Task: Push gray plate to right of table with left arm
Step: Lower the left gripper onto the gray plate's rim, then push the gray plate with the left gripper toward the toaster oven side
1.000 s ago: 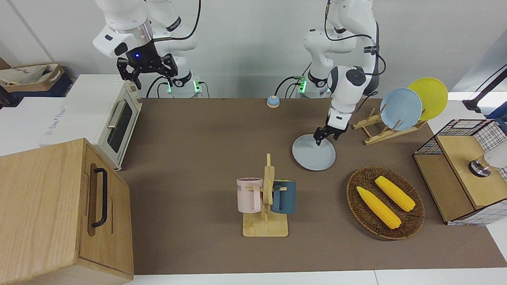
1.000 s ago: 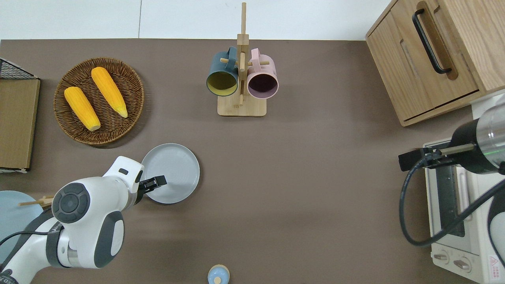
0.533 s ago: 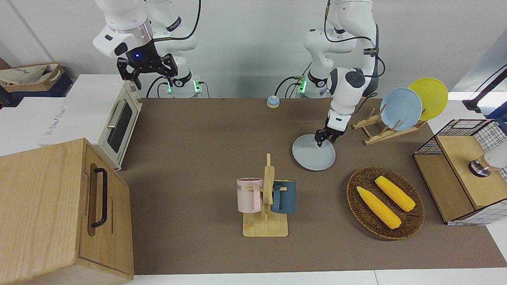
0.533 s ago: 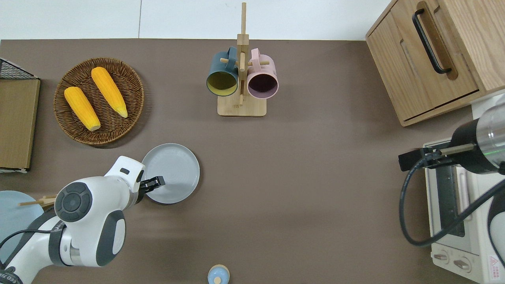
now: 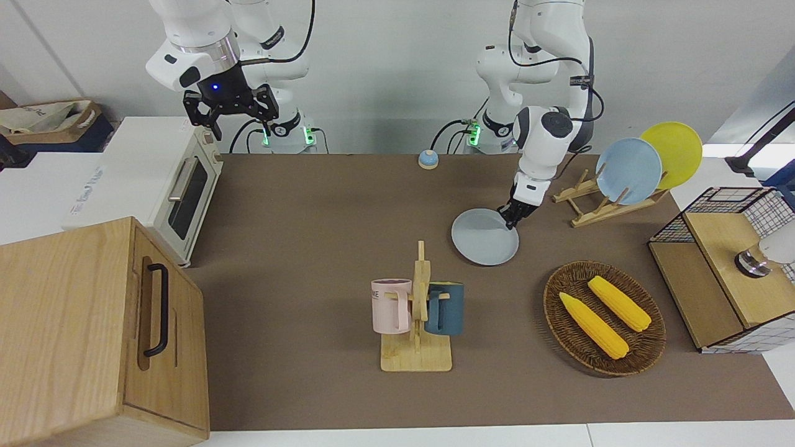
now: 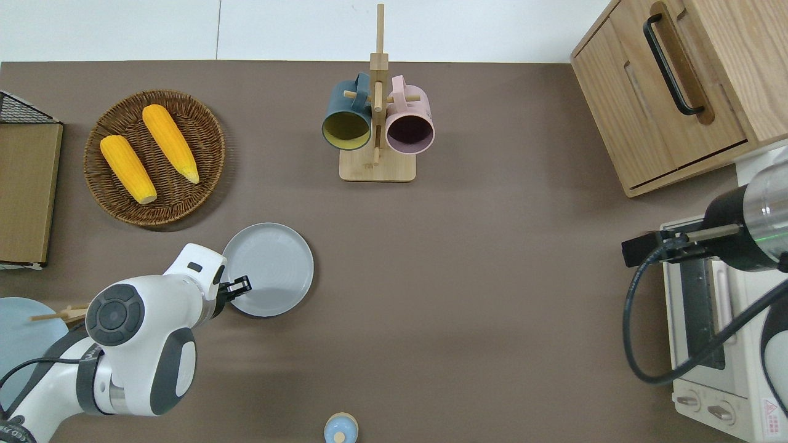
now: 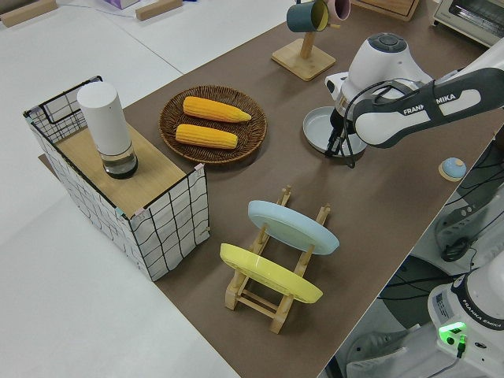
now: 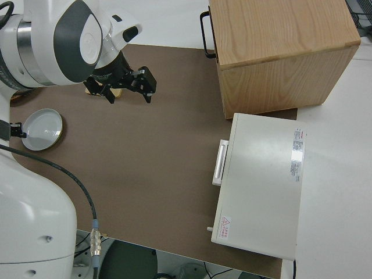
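One stiff gray plate [image 6: 268, 269] likely slides easily; left gripper [image 6: 240, 285] pinches its rim between its fingers.

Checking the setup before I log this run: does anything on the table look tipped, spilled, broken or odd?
Nothing stands out. The gray plate lies flat on the table with the left claw at its rim. Both mugs hang on their stand, and two corn cobs lie in the basket. The right arm is parked.
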`<state>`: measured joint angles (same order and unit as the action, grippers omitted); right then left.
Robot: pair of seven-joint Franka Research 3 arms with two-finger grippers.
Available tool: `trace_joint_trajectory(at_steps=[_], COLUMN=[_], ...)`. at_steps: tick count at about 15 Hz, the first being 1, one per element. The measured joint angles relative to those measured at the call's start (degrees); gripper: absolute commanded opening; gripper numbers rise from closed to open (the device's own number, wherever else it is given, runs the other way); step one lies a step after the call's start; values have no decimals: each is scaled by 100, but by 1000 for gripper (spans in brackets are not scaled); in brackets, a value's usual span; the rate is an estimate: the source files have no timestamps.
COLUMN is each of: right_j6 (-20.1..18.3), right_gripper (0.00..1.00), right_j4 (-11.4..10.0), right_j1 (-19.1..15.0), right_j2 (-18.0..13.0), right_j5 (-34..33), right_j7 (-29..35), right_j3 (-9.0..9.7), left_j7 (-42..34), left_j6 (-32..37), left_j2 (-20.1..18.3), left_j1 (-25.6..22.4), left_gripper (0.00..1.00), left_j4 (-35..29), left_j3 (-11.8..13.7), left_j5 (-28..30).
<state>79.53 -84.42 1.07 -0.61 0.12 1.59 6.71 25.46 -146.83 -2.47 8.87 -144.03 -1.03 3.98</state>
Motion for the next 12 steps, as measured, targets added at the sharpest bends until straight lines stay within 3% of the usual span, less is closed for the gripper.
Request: trace_joint_trajectory(at_steps=[9, 12], right_j6=[0, 0], right_gripper=[983, 983], right_j4=[0, 0], right_j1=[0, 0], right_j2=[0, 0], right_j5=[0, 0], right_j7=[0, 0], right_j3=[0, 0], left_j7=[30, 376], left_j6=[-3, -3], left_j2=[-15, -21], left_j1=[0, -2], left_gripper=[0, 0], left_j4=[-1, -1], left_j3=[-21, -242], left_j5=[0, 0])
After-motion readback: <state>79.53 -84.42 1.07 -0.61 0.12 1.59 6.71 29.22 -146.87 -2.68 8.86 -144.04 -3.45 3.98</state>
